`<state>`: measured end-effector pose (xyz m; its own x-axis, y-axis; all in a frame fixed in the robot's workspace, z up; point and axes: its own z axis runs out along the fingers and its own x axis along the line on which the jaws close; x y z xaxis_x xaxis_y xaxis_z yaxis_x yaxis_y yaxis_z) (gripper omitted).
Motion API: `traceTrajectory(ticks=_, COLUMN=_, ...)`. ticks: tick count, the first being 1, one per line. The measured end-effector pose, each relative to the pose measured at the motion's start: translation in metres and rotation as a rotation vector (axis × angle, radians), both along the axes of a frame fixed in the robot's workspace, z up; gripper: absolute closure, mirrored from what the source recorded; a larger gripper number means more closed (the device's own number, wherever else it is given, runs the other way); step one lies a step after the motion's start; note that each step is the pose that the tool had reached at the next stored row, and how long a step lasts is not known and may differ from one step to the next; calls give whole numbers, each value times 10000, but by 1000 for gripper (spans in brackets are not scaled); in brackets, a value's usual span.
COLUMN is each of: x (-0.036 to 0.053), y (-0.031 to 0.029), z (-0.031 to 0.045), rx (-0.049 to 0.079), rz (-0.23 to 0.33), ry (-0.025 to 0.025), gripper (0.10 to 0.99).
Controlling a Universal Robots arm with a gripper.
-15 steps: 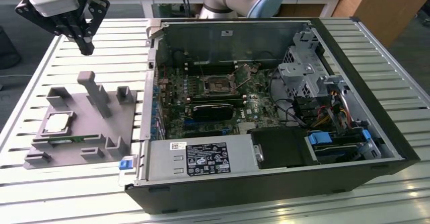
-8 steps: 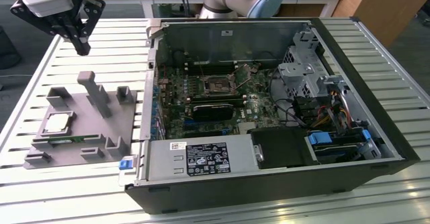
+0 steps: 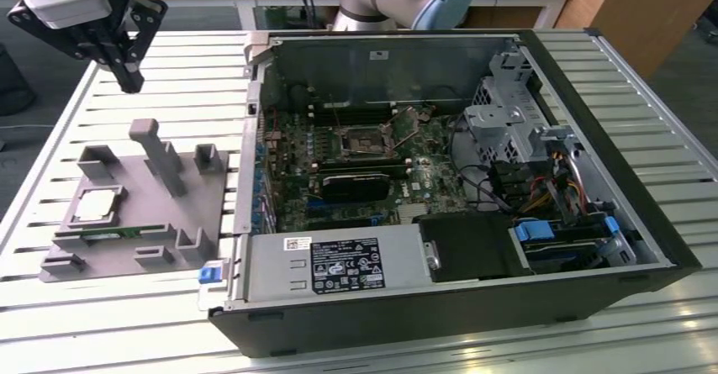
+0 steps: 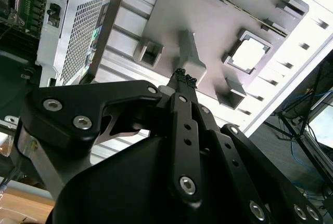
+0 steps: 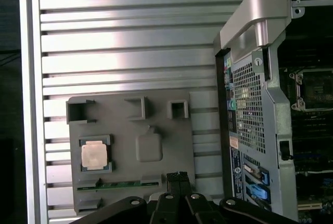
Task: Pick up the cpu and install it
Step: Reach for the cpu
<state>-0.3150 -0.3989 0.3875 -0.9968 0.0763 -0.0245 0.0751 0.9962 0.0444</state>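
The cpu (image 3: pixel 96 204) is a small silver square lying flat in a recess of the grey plastic fixture (image 3: pixel 157 223) on the slatted table, at the exterior view's left. In both wrist views the cpu (image 5: pixel 94 155) (image 4: pixel 248 55) sits untouched in that recess. My gripper (image 3: pixel 126 78) hangs high above the table behind the fixture, well away from the cpu. Its fingertips (image 5: pixel 172 176) are pressed together with nothing between them, so the gripper (image 4: pixel 183 76) is shut and empty. The bare cpu socket (image 3: pixel 365 143) shows on the motherboard inside the open computer case.
The open computer case (image 3: pixel 449 307) fills the middle and the exterior view's right, its metal wall (image 5: pixel 260 21) rising beside the fixture. A green memory stick (image 5: pixel 117 185) lies in a fixture slot. A tall grey post (image 3: pixel 157 155) stands up from the fixture. Cables and drive bays crowd the case's right.
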Motion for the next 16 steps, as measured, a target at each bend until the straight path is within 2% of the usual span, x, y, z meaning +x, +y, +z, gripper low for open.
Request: traceTrajectory(ticks=16, x=-154, y=0, z=-6, rx=-1, rz=1, ry=0, gripper=980)
